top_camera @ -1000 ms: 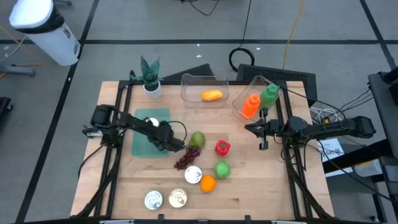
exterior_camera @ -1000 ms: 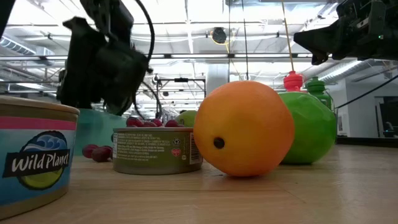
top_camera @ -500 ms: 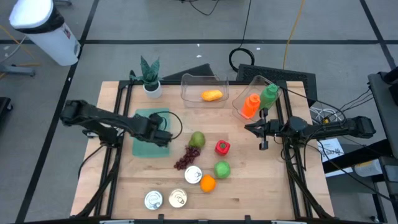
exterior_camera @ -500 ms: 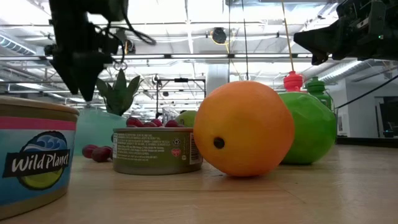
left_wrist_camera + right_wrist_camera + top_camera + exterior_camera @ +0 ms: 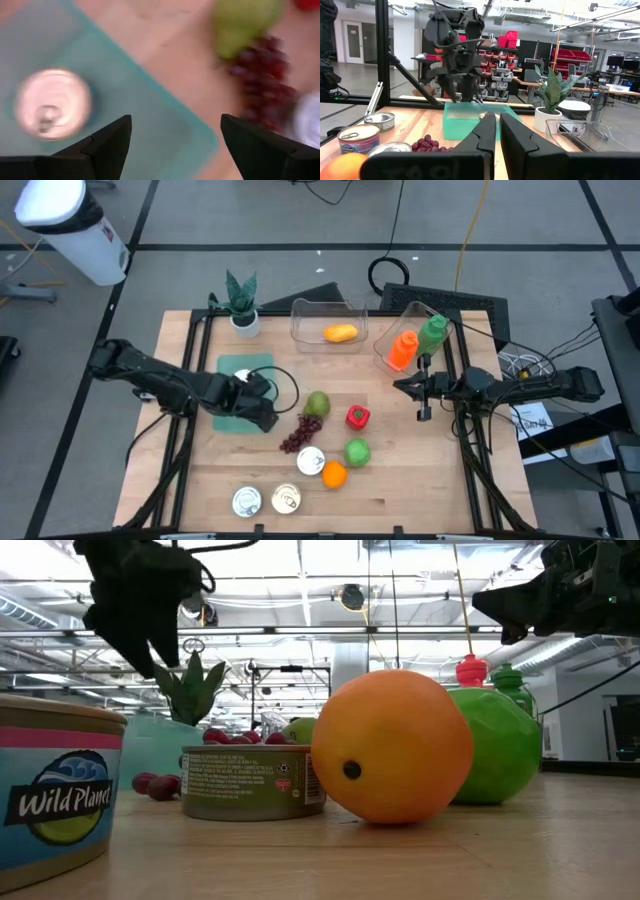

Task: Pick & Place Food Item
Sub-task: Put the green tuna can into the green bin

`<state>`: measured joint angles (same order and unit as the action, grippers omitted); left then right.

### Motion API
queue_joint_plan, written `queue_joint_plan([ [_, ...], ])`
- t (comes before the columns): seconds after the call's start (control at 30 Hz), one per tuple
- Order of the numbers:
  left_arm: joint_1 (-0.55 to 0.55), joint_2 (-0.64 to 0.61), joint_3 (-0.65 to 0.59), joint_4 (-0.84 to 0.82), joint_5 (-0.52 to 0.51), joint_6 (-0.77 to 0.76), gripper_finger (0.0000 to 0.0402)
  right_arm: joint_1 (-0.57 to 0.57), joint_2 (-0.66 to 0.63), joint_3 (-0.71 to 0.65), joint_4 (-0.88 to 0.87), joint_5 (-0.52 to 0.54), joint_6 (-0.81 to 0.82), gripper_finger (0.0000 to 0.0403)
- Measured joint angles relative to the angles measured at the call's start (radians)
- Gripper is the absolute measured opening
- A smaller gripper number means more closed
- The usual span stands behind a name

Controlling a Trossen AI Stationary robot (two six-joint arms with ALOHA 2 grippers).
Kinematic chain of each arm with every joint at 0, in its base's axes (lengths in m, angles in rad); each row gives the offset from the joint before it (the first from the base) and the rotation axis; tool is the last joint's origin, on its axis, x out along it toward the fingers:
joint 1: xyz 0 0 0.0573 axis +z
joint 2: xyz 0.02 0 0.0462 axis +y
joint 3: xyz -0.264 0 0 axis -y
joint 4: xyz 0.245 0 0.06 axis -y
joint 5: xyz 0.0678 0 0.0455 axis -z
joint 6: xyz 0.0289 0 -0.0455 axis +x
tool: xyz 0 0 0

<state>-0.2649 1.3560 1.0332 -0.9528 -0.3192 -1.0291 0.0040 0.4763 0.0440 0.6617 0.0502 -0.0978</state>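
Grey floor point(image 5: 250, 220) surrounds the wooden surface point(image 5: 400, 490); a white bin point(image 5: 70, 225) stands beyond it, and red storage bins point(image 5: 507, 39) line shelves behind.

The scene is brightly and evenly lit from overhead; in the low view the ceiling lights point(image 5: 300, 580) glare white and wash out the room's upper part. Shadows on the table point(image 5: 400, 490) are short and soft in the high view, which is sharp throughout. The left wrist view is heavily smeared: the can point(image 5: 52, 104), grapes point(image 5: 265, 82) and pear point(image 5: 242, 22) are blurred. In the low view the orange point(image 5: 392, 747) is crisp, while the room behind is soft.
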Motion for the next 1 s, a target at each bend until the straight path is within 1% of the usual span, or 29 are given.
queue_joint_plan([
  [0.13, -0.014, 0.000, 0.000, 0.212, 0.138, 0.108, 0.0314, 0.000, 0.000, 0.000, 0.000, 0.000, 0.000, 0.0013],
  [0.2, -0.030, 0.000, 0.000, 0.335, 0.181, 0.180, 0.0309, 0.000, 0.000, 0.000, 0.000, 0.000, 0.000, 0.0013],
  [0.27, -0.050, 0.002, 0.000, 0.447, 0.197, 0.261, 0.0305, 0.000, 0.000, 0.000, 0.000, 0.000, 0.000, 0.0013],
  [0.43, -0.099, 0.030, 0.000, 0.693, 0.193, 0.468, 0.0295, 0.000, 0.000, 0.000, 0.000, 0.000, 0.000, 0.0013],
  [0.5, -0.103, 0.041, 0.000, 0.776, 0.216, 0.526, 0.0290, 0.000, 0.000, 0.000, 0.000, 0.000, 0.000, 0.0014],
  [0.57, -0.099, 0.064, 0.000, 0.851, 0.246, 0.534, 0.0285, 0.000, 0.000, 0.000, -0.002, 0.000, 0.000, 0.0013],
  [0.63, -0.090, 0.088, 0.000, 0.889, 0.281, 0.538, 0.0281, 0.000, 0.002, 0.000, -0.001, 0.000, 0.000, 0.0013],
  [0.77, -0.072, 0.137, 0.000, 0.966, 0.319, 0.486, 0.0281, 0.000, 0.003, 0.000, -0.001, 0.000, 0.000, 0.0013],
  [0.87, -0.069, 0.174, 0.000, 1.032, 0.328, 0.467, 0.0295, 0.000, 0.003, 0.000, -0.001, 0.000, 0.000, 0.0013],
  [1.0, -0.069, 0.212, 0.007, 1.157, 0.413, 0.502, 0.0322, 0.000, 0.004, 0.000, 0.000, 0.000, 0.000, 0.0013],
])
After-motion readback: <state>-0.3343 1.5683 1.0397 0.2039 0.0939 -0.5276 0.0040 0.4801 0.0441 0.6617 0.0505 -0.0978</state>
